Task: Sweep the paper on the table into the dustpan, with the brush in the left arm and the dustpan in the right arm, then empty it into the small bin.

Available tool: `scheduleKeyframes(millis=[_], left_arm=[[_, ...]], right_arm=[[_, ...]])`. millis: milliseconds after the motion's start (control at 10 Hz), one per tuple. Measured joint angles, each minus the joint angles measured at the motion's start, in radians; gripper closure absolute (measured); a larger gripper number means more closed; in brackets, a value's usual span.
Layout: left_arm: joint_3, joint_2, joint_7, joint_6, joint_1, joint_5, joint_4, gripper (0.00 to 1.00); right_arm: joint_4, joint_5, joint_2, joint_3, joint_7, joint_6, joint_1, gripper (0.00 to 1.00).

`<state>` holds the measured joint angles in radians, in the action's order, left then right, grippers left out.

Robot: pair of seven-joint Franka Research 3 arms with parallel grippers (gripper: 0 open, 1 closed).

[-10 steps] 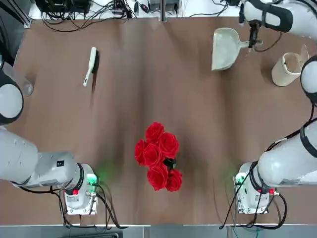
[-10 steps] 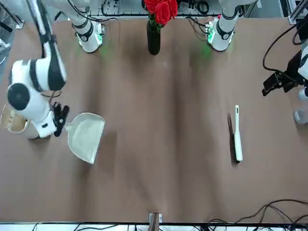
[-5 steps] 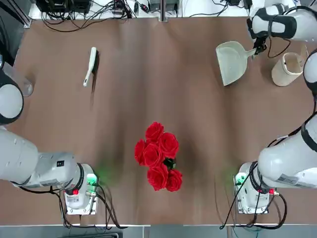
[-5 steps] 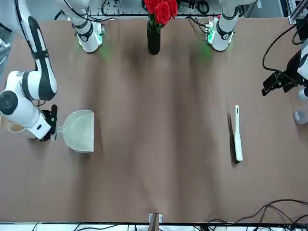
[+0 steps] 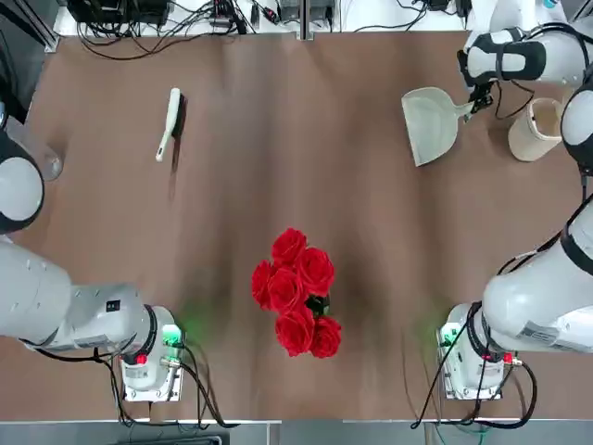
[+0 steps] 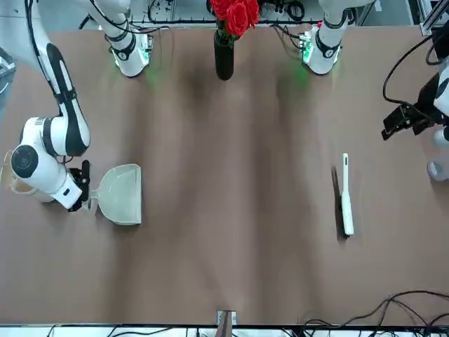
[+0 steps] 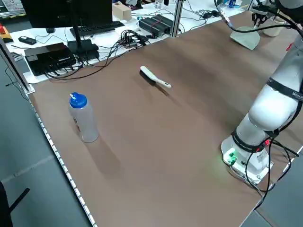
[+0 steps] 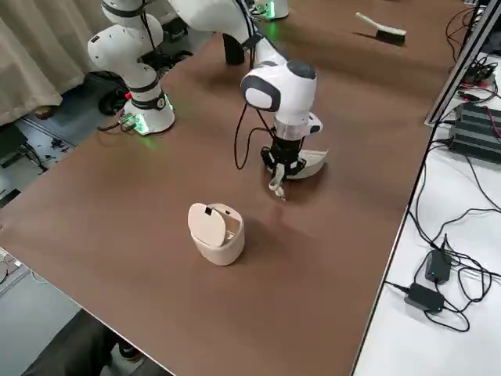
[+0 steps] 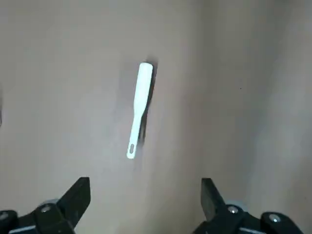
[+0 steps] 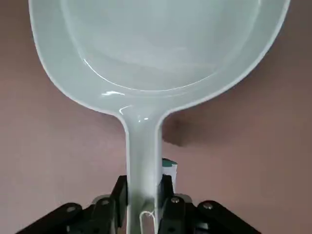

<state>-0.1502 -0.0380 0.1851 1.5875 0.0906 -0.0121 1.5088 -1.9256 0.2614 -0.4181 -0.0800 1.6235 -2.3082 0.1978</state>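
- The brush (image 5: 170,126) lies on the far left of the table (image 5: 232,204), handle end toward the robot, bristles facing right.
- The dustpan (image 5: 430,124) is at the far right, its mouth facing left and its handle pointing right.
- The right pincer (image 10: 144,197) is at the far right, shut on the dustpan's handle.
- The small bin (image 5: 534,132) stands just right of that handle.
- The flowers (image 5: 296,292) are in a vase (image 6: 224,59), between the two arm bases and farther out.
- The bottle (image 7: 83,119) stands by the left edge, left of the brush.
- The left pincer (image 9: 145,202) hangs open over the left side, nearer the robot than the brush.
- Cables (image 5: 157,37) lie behind the table's far edge.
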Motion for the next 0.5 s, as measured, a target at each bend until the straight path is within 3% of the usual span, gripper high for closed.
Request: scheduleKeyframes(millis=[500], left_arm=[[0.001, -0.002, -0.075, -0.003, 0.001, 0.0, 0.0, 0.0]], right_arm=[[-0.026, 0.0, -0.032, -0.001, 0.017, -0.035, 0.024, 0.67]])
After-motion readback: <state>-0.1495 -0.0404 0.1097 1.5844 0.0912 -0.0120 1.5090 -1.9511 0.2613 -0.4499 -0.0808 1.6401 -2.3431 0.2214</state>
